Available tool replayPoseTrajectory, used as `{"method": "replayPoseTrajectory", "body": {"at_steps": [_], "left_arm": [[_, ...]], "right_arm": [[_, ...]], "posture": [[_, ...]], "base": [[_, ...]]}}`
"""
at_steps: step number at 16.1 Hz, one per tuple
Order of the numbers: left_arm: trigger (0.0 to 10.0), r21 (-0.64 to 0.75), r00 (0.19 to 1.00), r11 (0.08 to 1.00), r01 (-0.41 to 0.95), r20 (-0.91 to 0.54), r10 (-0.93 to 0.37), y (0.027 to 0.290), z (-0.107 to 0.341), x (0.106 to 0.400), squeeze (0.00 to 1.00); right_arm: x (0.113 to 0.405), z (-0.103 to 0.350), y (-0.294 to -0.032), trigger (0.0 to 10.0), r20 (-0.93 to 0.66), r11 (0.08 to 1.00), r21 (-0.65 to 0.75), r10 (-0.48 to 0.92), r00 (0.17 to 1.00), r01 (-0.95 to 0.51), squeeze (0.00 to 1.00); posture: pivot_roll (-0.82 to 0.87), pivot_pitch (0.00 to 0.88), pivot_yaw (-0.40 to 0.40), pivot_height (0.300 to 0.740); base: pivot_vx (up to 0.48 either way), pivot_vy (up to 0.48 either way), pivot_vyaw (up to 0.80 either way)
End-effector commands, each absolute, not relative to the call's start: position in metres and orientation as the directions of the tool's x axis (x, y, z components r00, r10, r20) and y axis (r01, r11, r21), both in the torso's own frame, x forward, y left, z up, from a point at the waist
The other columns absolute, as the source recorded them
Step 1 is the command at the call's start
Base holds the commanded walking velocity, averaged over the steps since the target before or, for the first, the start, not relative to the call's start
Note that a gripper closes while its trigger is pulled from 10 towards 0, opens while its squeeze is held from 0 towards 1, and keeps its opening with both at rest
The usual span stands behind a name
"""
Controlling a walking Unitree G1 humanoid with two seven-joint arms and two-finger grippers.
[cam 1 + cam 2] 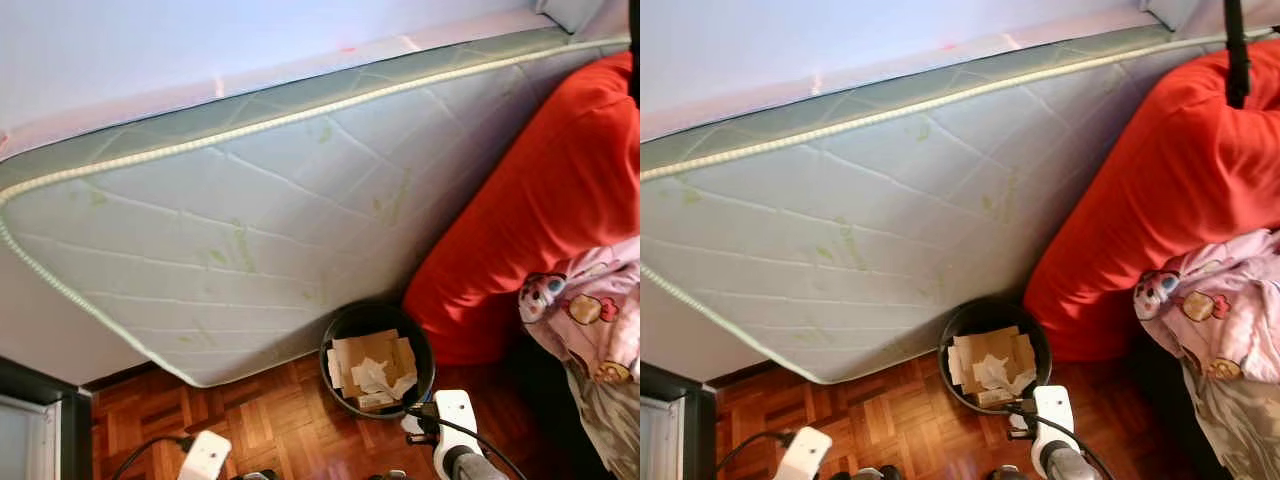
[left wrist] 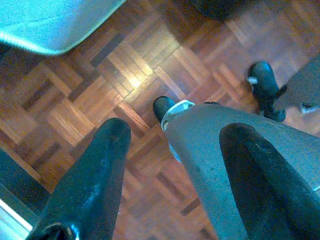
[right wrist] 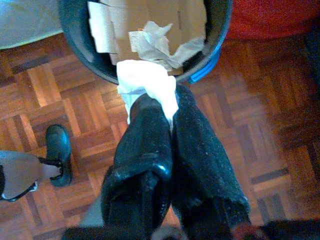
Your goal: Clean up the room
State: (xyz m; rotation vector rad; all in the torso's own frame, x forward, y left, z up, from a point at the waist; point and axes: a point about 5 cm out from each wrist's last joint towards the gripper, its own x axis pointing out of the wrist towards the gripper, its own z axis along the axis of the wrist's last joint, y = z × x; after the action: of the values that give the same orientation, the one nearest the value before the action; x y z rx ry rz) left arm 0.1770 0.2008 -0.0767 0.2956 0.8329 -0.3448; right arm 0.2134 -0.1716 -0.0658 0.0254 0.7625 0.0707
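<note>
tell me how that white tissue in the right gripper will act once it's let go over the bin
The white tissue, pinched crumpled in the right gripper, looks soft and very light, so it would probably flutter rather than drop straight. It may cling to the fingers. The black bin lies just ahead, so it should likely land among the cardboard.

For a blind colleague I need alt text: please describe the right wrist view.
The right tool, fingers shut, pinches a crumpled white tissue at the rim of a black waste bin. The bin holds torn cardboard and crumpled paper and stands on a wooden parquet floor. Beside it is something red.
</note>
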Motion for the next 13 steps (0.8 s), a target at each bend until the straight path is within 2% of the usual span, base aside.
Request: {"method": "replayPoseTrajectory", "body": {"at_steps": [1, 2, 4, 5, 6, 9, 13], "left_arm": [[10.0, 0.135, 0.614, 0.847, 0.514, -0.748, -0.254, 0.196, -0.073, 0.177, 0.0], [10.0, 0.246, 0.801, 0.86, 0.446, -0.538, -0.262, 0.207, -0.027, 0.221, 0.0], [10.0, 0.207, 0.946, 0.964, 0.166, -0.309, -0.096, 0.214, -0.003, 0.248, 0.0], [10.0, 0.083, 0.976, 0.996, 0.011, -0.216, 0.007, 0.212, 0.006, 0.259, 0.0], [10.0, 0.051, 0.979, 0.999, -0.015, -0.202, 0.025, 0.208, 0.008, 0.264, 0.0], [10.0, 0.019, 0.986, 0.999, -0.031, -0.166, 0.034, 0.196, 0.015, 0.267, 0.0], [10.0, 0.003, 0.987, 0.998, -0.065, -0.149, 0.064, 0.196, 0.011, 0.257, 0.0]], "right_arm": [[0.204, -0.071, -0.173, 10.0, -0.707, 0.998, 0.06, 0.068, 0.704, -0.036, 0.0], [0.205, -0.071, -0.173, 10.0, -0.702, 0.997, 0.063, 0.07, 0.709, -0.036, 0.0], [0.207, -0.069, -0.173, 10.0, -0.692, 0.997, 0.065, 0.068, 0.718, -0.032, 0.0], [0.209, -0.068, -0.172, 10.0, -0.684, 0.997, 0.065, 0.067, 0.727, -0.031, 0.0], [0.212, -0.066, -0.171, 10.0, -0.672, 0.997, 0.063, 0.073, 0.737, -0.04, 0.0], [0.231, -0.051, -0.166, 10.0, -0.583, 0.994, 0.084, 0.107, 0.805, -0.071, 0.0], [0.262, -0.022, -0.168, 10.0, -0.403, 0.992, 0.103, 0.103, 0.91, -0.066, 0.0]], "posture": [[-0.03, 0.241, -0.012, 0.726], [-0.02, 0.244, -0.014, 0.726], [-0.02, 0.241, -0.015, 0.726], [-0.03, 0.242, -0.015, 0.726], [-0.04, 0.241, -0.016, 0.726], [-0.05, 0.24, -0.022, 0.726], [-0.05, 0.239, -0.029, 0.726]], "base": [[0.0, 0.0, 0.0], [0.0, 0.0, 0.0], [0.0, 0.0, 0.0], [0.0, 0.0, 0.0], [0.0, 0.0, 0.0], [0.0, 0.0, 0.0], [0.0, 0.0, 0.0]]}}
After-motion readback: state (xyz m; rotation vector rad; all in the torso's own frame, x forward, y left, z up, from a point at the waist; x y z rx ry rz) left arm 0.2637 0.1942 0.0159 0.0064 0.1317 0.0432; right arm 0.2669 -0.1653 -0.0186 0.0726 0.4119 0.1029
